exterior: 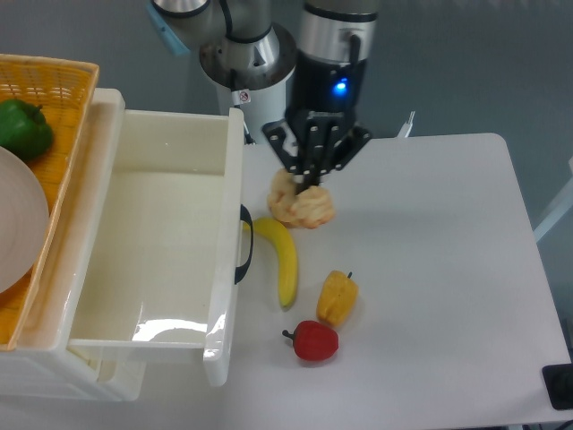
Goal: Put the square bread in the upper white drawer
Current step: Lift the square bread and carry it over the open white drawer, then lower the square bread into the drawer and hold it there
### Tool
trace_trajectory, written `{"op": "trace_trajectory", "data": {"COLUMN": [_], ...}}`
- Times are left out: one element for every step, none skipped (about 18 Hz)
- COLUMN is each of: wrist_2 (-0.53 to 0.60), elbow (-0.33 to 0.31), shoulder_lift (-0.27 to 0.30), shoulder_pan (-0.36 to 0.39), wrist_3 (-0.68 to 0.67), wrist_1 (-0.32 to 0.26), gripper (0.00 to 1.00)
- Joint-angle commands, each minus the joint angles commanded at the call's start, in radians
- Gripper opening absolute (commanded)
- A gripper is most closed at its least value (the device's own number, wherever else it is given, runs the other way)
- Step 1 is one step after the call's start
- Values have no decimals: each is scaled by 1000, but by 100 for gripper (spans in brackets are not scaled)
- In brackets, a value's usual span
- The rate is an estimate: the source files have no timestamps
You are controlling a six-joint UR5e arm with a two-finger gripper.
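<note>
No text or number can be read anywhere (the small sticker (242,96) on the robot base (248,55) is too blurred).

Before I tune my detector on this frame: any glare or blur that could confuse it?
Fixed camera: bright glare patches on the floor of the upper white drawer; a blue indicator light glows above the claw; the square bread overlaps the bun behind it with little contrast; slight motion blur on the moving claw and held bread.

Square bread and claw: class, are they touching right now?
Touching. The camera view shows the claw closed on the top of the square bread, holding it in front of the round bun, right of the drawer.
</note>
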Motion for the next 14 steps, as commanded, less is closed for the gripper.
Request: {"op": "trace_trajectory", "data": {"wrist_2": [0, 0, -2, -3, -5, -5, -3, -3, -3, -3, -2, 0, 0, 0], "elbow": [-5, -9, -11, -12, -11, -11, -12, -14, -15, -17, -17, -18, -25, -28], "shoulder_lift": [0, 0, 0, -5, -8, -11, -11, -17, -20, -21, -25, -25, -25, -25], "shoulder_pan": [-23, -48, -60, -74, -88, -95, -101, -108, -109, -109, -114, -121, -129, -131], "wrist_3": [0, 2, 2, 2, 2, 2, 2, 2, 3, 5, 3, 3, 6, 8], "wrist_1": [0, 0, 2, 2, 3, 2, 3, 3, 3, 3, 3, 3, 3, 5], "gripper": [19, 19, 19, 19, 19, 19, 20, 23, 25, 27, 30, 31, 32, 35]}}
